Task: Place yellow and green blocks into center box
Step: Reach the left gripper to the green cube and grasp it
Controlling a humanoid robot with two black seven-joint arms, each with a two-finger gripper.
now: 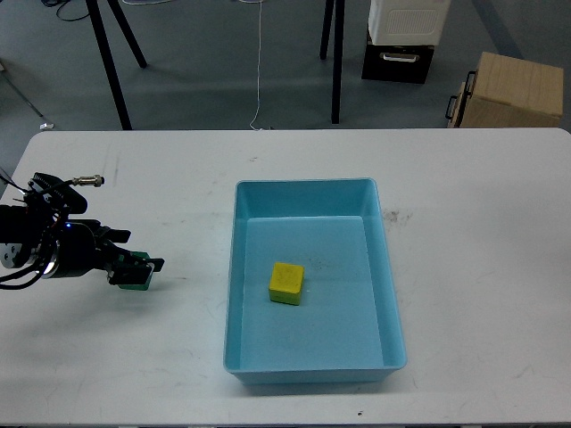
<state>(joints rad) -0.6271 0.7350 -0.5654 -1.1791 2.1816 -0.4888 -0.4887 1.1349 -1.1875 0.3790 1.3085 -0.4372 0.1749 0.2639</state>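
Note:
A yellow block (286,283) lies inside the light blue box (312,194) at the middle of the white table. My left gripper (136,268) is at the left of the table, well left of the box, with its fingers open above the table, near a green block (138,276) that sits on the table surface. My right gripper is out of view.
The white table (482,267) stretches to the right of the box. Beyond the far edge are black stand legs (111,62), a white and black crate (401,40) and a wooden cabinet (513,89) on the floor.

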